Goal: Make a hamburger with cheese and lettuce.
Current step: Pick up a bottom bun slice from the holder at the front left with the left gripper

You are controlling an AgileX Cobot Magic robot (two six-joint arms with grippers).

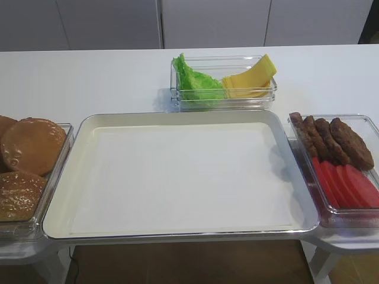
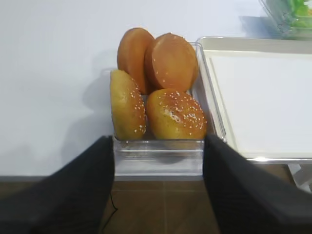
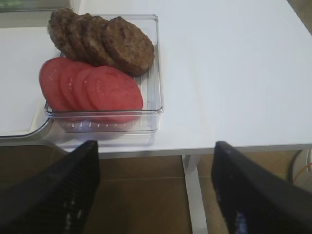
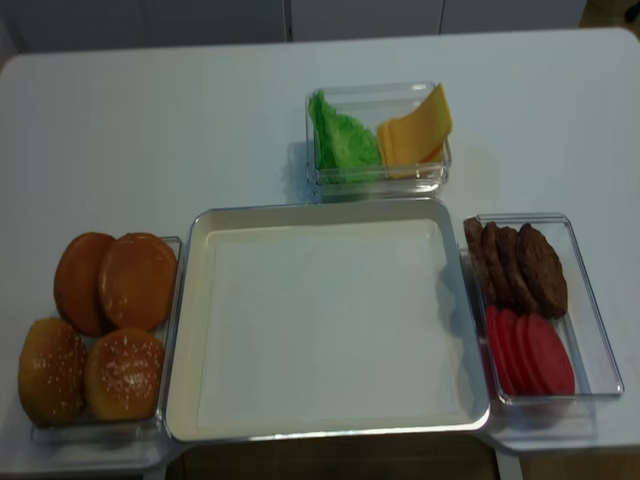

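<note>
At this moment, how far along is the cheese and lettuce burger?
Nothing is done: the tray holds no food. Nothing is in hand either; the left pincer hangs open before the buns, and the right pincer hangs open before the patties and tomato slices. All of the job is left: the lettuce and cheese sit untouched in their container.

a white table (image 4: 150, 130) is holding four things. a big tray (image 4: 185, 300) is sitting in the middle. a clear box (image 4: 170, 260) is touching its left side, another box (image 4: 590, 290) is touching its right side, and a third box (image 4: 375, 92) is sitting just behind it.
</note>
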